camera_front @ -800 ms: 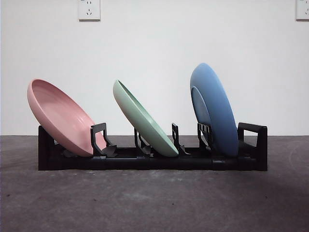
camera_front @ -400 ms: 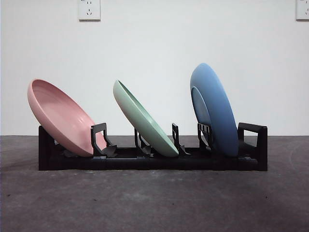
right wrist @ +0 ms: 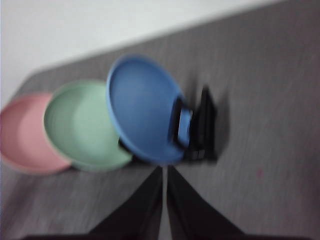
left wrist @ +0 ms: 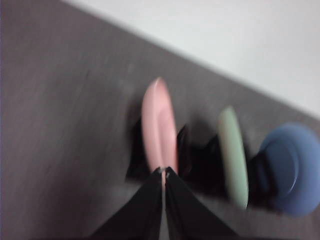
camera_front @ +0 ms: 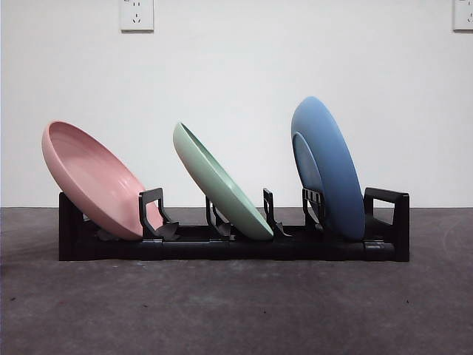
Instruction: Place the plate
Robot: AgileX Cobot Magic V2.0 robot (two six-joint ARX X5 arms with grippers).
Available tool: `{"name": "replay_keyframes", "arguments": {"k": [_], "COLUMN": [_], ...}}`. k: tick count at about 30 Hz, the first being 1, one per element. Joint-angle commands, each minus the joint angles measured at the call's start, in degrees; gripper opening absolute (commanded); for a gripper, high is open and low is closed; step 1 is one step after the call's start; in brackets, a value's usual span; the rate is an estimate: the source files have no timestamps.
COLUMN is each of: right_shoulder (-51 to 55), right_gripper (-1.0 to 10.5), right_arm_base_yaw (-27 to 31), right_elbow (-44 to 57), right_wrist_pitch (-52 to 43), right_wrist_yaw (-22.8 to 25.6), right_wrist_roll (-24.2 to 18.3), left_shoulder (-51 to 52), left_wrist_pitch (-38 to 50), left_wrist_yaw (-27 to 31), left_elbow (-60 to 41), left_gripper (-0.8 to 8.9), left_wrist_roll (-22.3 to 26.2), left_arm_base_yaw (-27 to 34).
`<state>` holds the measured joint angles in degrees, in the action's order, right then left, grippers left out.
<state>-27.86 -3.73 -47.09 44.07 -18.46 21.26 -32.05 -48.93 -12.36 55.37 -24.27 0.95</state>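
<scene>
Three plates lean in a black rack [camera_front: 236,248] on the dark table: a pink plate [camera_front: 92,181] at the left end, a green plate [camera_front: 220,185] in the middle and a blue plate [camera_front: 329,166] at the right end. No arm shows in the front view. The left wrist view is blurred; my left gripper [left wrist: 164,172] is shut and empty, well back from the pink plate [left wrist: 159,125]. In the equally blurred right wrist view, my right gripper [right wrist: 164,170] is shut and empty, clear of the blue plate [right wrist: 145,107].
A white wall with two power sockets [camera_front: 137,13] rises behind the rack. The dark table surface [camera_front: 236,310] stretches in front of the rack.
</scene>
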Motion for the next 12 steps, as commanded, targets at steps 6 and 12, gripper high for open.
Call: {"name": "replay_keyframes", "arguments": {"k": [6,12], "right_shoulder": [-10.71,-16.15], "right_gripper": [0.1,2.5], "right_arm_base_yaw": [-0.26,-0.26], "right_elbow": [-11.45,-16.09], "right_wrist_pitch": [12.68,14.80], "right_wrist_yaw": [-2.78,-2.75], "right_wrist_roll": [-4.07,-8.48], "left_shoulder": [-9.97,-12.11], "left_wrist_pitch": [-17.88,-19.23], "left_wrist_yaw": [-0.42,-0.42], "left_elbow": [13.20,16.04], "left_gripper": [0.11,3.80], "left_wrist_roll": [4.39,5.62], "left_arm_base_yaw": [0.04,0.04]}}
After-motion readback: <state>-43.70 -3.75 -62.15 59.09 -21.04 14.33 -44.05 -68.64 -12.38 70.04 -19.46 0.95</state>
